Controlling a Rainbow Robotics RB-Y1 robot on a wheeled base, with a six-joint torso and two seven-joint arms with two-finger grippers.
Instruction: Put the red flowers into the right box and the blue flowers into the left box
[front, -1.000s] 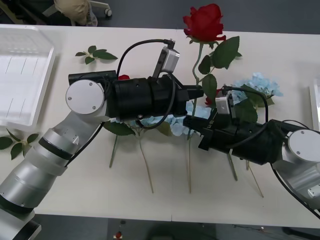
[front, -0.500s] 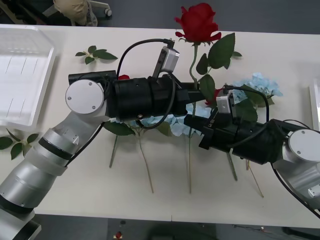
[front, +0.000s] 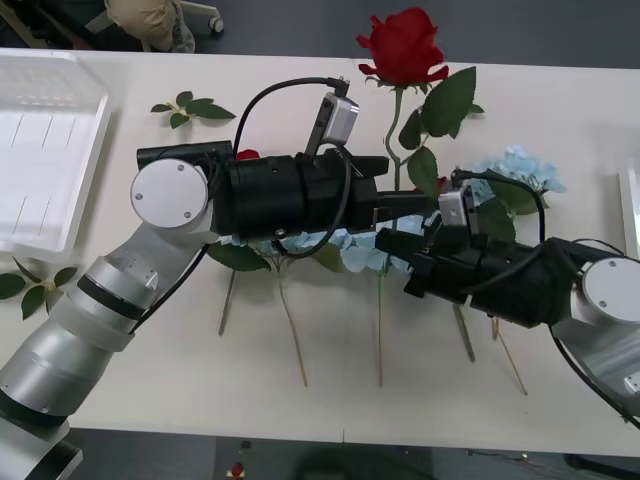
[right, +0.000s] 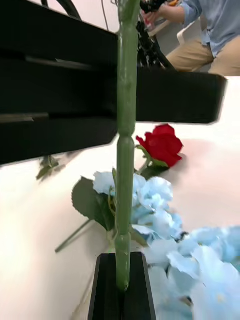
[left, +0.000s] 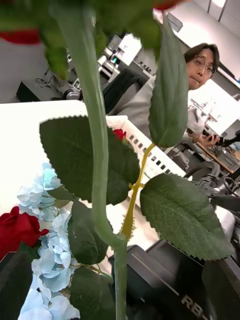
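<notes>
Red rose (front: 404, 44) upright, mid-table.
Right gripper clamps its stem; left gripper, just beside, is open; blue flowers (front: 515, 170) beneath.

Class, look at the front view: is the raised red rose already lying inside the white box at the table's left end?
No. The red rose stands upright on its stem between the two arms, well away from the white box.

Even overhead light fell on the white table (front: 150, 330), which looked bright and slightly washed out, with soft, short shadows under the arms and stems. In the right wrist view the green stem (right: 125, 150) and the dark bars behind it were blurred, while the red rose (right: 161, 144) beyond was fairly sharp. In the left wrist view the leaves (left: 182, 220) were crisp, the background soft and glaring.
</notes>
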